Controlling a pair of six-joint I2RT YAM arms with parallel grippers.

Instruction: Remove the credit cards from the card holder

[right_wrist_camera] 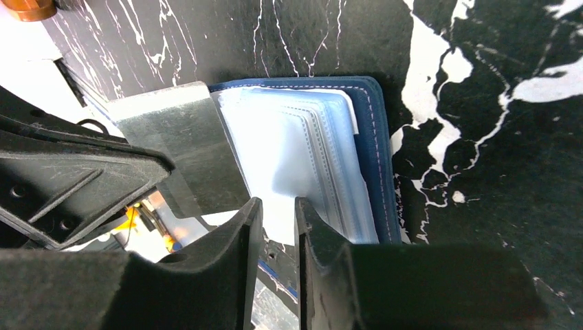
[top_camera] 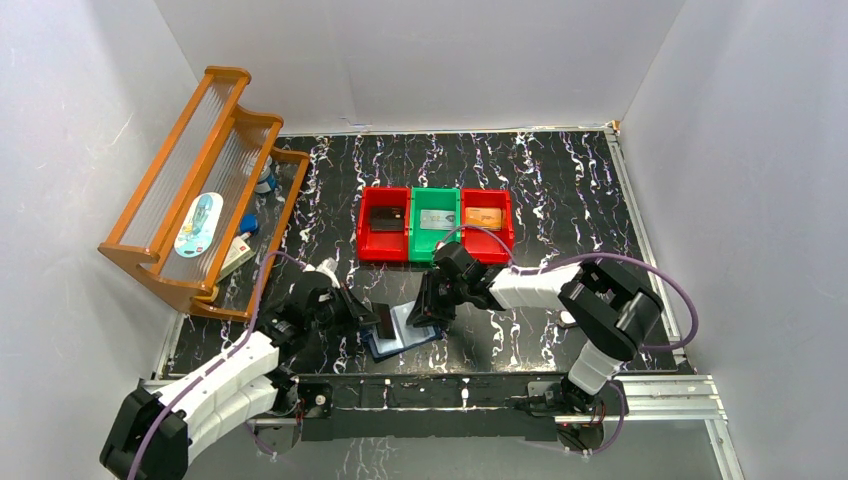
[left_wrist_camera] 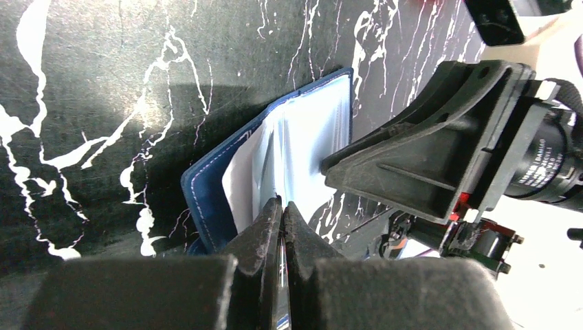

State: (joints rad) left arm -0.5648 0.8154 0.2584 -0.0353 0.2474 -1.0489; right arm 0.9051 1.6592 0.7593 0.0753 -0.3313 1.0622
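– Plastic card, stiff & slick, where's it sitting?
– Credit card (right_wrist_camera: 182, 148) is pinched edge-on in the left claw (left_wrist_camera: 282, 206), fingers pressed tight on it. It stands just at the left side of the card holder (top_camera: 400, 338); can't tell if it's fully clear of the pocket
– And the holder?
– Lying open on the table (top_camera: 560, 180) btw the two arms, pale sleeves (right_wrist_camera: 295, 151) up. Right claw (right_wrist_camera: 278, 206) is over the sleeves, fingers a little apart, nothing btw them
– Handling?
– Card's light, rigid, prob slippery: grip a short edge, pull straight along the pocket. Sleeves are soft film & the holder's light, so it'd likely drag along unless the cover's pinned
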